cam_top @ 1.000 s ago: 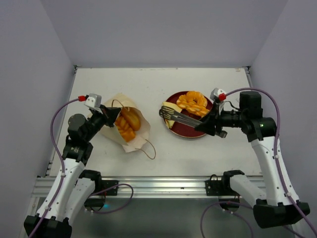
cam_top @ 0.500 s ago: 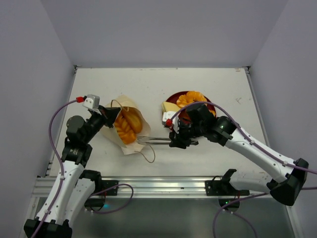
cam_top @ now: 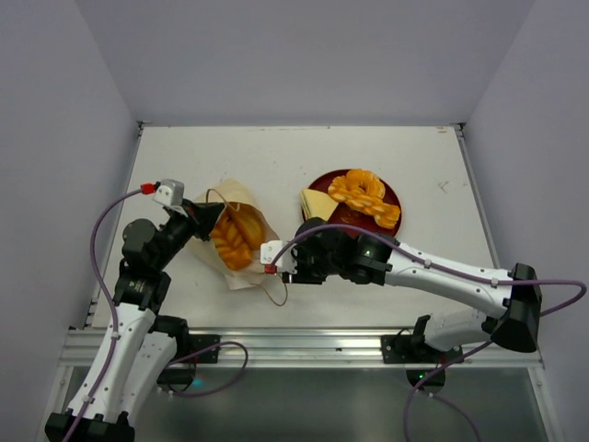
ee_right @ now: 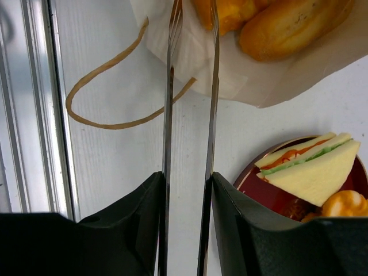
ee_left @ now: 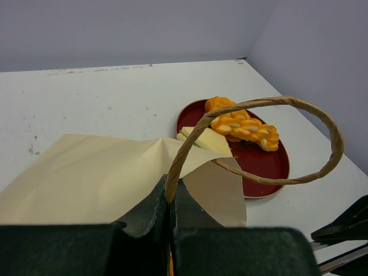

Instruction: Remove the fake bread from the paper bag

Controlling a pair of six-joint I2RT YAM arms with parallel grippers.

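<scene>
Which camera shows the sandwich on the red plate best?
The right wrist view: the sandwich shows its filling layers side-on. The top view gives only a pale wedge; the left wrist view shows its pale top, partly behind the paper bag.

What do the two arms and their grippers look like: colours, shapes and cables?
Both arms have white links with black joints, and a purple cable runs along each. The left arm and the right arm each carry a pale camera block with a red cap at the wrist. The left gripper has blocky dark fingers; the right gripper has long, thin metal ones on black mounts.
</scene>
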